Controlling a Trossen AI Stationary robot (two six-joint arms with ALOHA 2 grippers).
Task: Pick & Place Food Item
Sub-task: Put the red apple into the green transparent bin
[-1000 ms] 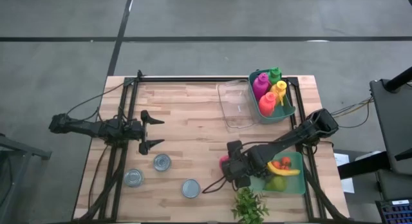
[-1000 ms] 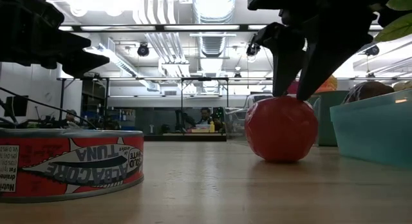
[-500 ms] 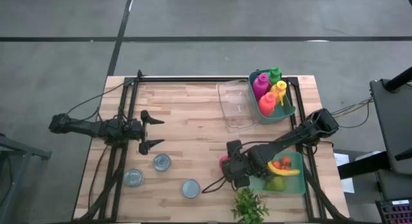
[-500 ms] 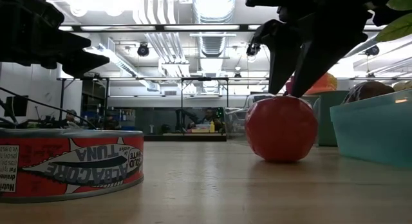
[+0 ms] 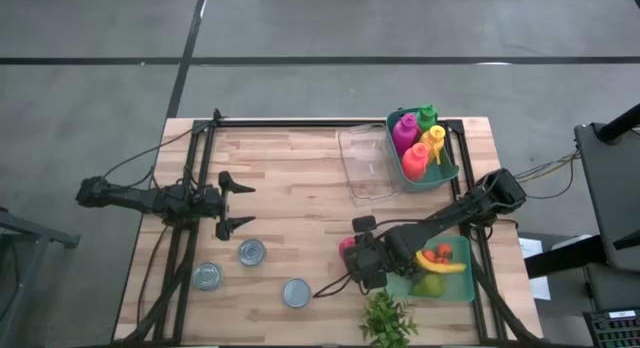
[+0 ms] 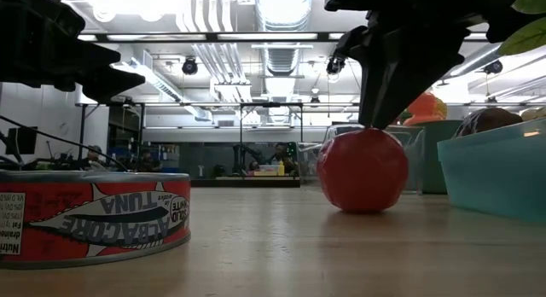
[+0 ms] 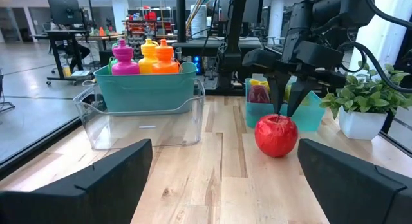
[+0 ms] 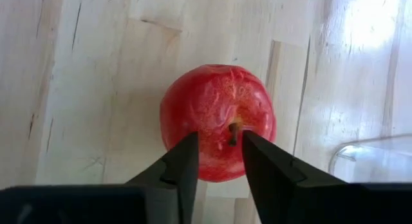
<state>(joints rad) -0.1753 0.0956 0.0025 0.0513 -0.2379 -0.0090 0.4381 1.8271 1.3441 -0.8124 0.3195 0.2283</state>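
1. The red apple (image 8: 217, 121) sits on the wooden table (image 5: 300, 188), near its right front, just left of the teal fruit bin (image 5: 462, 284).
2. Your right gripper (image 8: 219, 161) is right above the apple. Its two fingers are close together with a small gap, near the stem. They are not wide enough to go around the apple, and they hold nothing.
3. The apple looks round, smooth and firm. I think it will roll or slip away if you push on its top. It looks light enough for one gripper.
4. Open the fingers wider than the apple, and take it by its two fat sides at the middle. Do not pinch the stem.
5. The fruit bin holds a banana (image 5: 443, 265) and other fruit you cannot name well from here.
6. The far teal bin (image 7: 145, 87) holds bright squeeze bottles (image 7: 143, 56). A clear tub (image 5: 362, 164) touches its left side and looks empty.
7. Your left gripper (image 5: 233, 204) waits with its fingers spread, over the left side of the table. Three cans (image 5: 252, 252) lie near it.
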